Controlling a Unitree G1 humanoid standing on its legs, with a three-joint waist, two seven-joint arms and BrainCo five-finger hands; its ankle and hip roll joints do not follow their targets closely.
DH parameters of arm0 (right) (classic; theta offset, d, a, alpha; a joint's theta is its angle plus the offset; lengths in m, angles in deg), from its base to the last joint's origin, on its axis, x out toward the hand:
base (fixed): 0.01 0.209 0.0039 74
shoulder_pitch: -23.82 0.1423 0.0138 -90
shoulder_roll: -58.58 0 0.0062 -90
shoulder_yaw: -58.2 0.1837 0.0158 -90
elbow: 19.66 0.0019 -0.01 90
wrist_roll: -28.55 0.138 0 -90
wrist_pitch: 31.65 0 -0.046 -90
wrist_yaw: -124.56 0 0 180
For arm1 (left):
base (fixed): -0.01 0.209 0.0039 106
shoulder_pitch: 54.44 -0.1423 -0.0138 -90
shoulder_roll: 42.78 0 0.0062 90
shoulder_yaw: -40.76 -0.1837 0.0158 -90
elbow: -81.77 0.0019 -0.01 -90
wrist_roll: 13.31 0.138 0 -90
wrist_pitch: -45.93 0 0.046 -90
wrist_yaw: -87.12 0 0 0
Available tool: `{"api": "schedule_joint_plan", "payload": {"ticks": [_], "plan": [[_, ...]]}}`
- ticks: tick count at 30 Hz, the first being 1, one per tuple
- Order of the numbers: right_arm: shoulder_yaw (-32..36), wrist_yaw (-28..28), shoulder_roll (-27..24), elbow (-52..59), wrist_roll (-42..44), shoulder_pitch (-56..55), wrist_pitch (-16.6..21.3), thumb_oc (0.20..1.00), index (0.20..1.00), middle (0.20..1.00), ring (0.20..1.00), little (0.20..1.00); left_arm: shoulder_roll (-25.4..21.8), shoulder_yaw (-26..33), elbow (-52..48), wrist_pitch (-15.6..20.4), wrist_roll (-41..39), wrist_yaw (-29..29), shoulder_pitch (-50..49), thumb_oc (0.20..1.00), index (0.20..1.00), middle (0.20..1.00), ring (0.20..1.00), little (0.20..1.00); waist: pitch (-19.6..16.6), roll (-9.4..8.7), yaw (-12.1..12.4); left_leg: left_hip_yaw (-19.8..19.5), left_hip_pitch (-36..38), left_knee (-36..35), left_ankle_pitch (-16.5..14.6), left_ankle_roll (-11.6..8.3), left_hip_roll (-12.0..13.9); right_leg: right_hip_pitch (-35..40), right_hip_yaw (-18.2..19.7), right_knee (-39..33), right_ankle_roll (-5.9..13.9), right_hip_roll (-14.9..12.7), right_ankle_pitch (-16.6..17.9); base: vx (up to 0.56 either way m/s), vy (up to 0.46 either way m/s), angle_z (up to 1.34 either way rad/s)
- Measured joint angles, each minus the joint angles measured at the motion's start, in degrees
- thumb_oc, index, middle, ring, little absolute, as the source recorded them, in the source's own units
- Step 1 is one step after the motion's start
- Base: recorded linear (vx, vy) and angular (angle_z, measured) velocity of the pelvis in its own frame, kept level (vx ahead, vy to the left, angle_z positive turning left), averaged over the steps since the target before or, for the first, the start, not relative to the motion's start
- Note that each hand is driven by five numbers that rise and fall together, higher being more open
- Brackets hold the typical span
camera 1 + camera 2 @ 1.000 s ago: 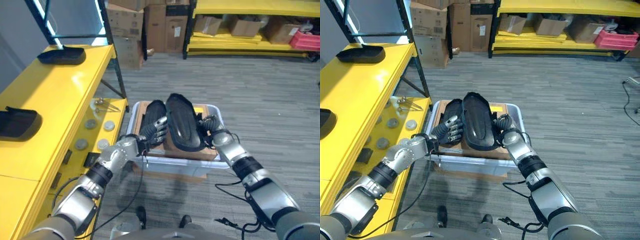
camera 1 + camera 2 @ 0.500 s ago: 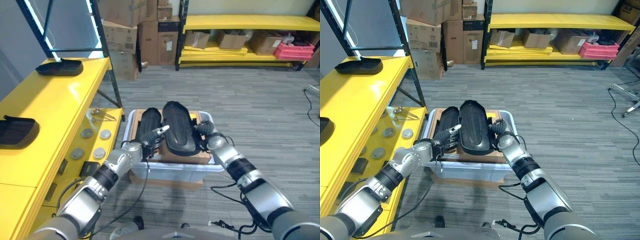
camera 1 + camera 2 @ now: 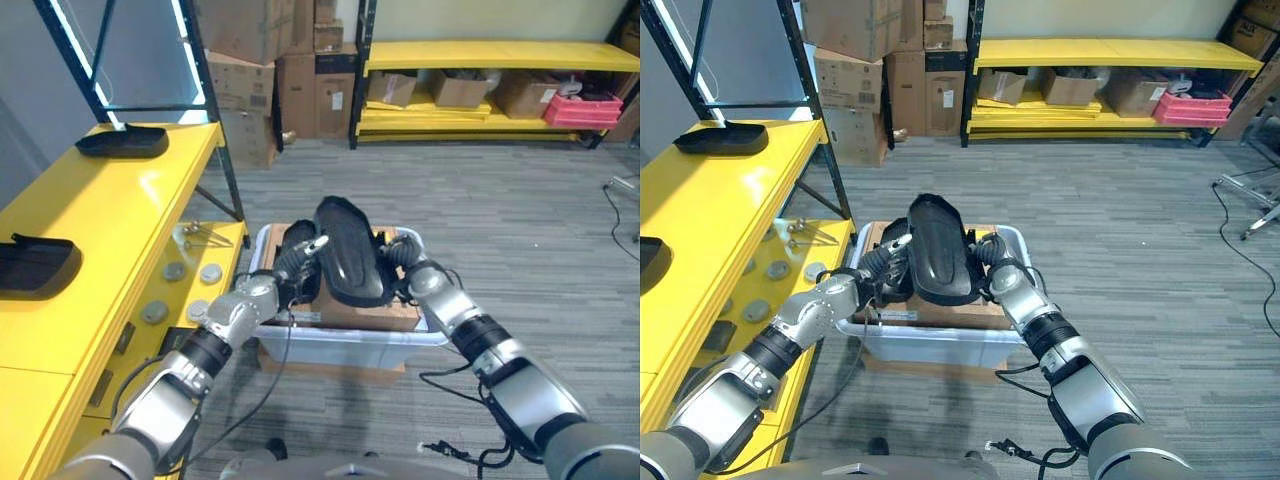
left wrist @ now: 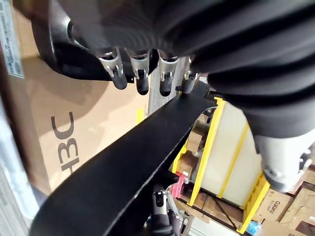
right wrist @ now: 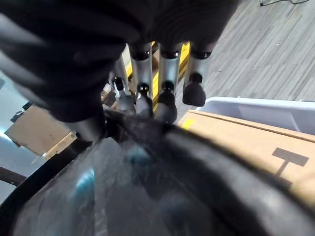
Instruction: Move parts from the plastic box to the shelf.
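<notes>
A long black moulded part (image 3: 346, 252) hangs tilted just above the white plastic box (image 3: 338, 346), held by my right hand only. My left hand (image 3: 298, 258) is open beside its left edge, not gripping it. My right hand (image 3: 992, 256) grips the right edge, with its fingertips (image 5: 166, 98) curled over the rim. A second black part (image 3: 290, 245) lies in the box on a cardboard sheet (image 3: 372, 312). The yellow shelf (image 3: 110, 215) stands to my left.
Two black trays (image 3: 122, 142) (image 3: 35, 266) rest on the yellow shelf's top. Round metal discs (image 3: 183, 272) and a small metal tool (image 3: 203, 234) lie on its lower level. Cardboard cartons (image 3: 285, 60) and another yellow rack (image 3: 480, 60) stand at the back across grey floor.
My right hand alone has raised the long black part off the cardboard and tipped its far end upward. The camera has shifted as well.
</notes>
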Motion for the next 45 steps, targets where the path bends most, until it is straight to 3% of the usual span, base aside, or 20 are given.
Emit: {"api": "schedule_joint_plan", "payload": {"ticks": [23,45], "plan": [[-0.2,-2.0,0.6,-0.1,-0.1,0.0,1.5,0.2,0.2,0.2,0.2,0.2,0.8,0.9,0.7,-2.5,3.2,-1.9,0.0,1.0,1.0,1.0,1.0,1.0,0.1,0.15,0.1,0.3,1.3,-1.9,0.8,-0.2,0.0,1.7,-0.5,-2.9,0.01,0.4,1.0,0.0,0.0,0.0],[-4.6,-1.8,3.4,-7.1,-2.9,0.0,1.5,0.2,0.2,0.2,0.2,0.2,0.9,-5.3,7.4,-4.3,4.2,-4.4,0.2,1.0,1.0,1.0,1.0,1.0,-0.2,0.62,1.2,-0.7,1.2,-1.7,0.8,-0.25,0.0,2.1,-0.9,-3.0,-0.24,0.5,1.2,0.0,0.0,0.0]]}}
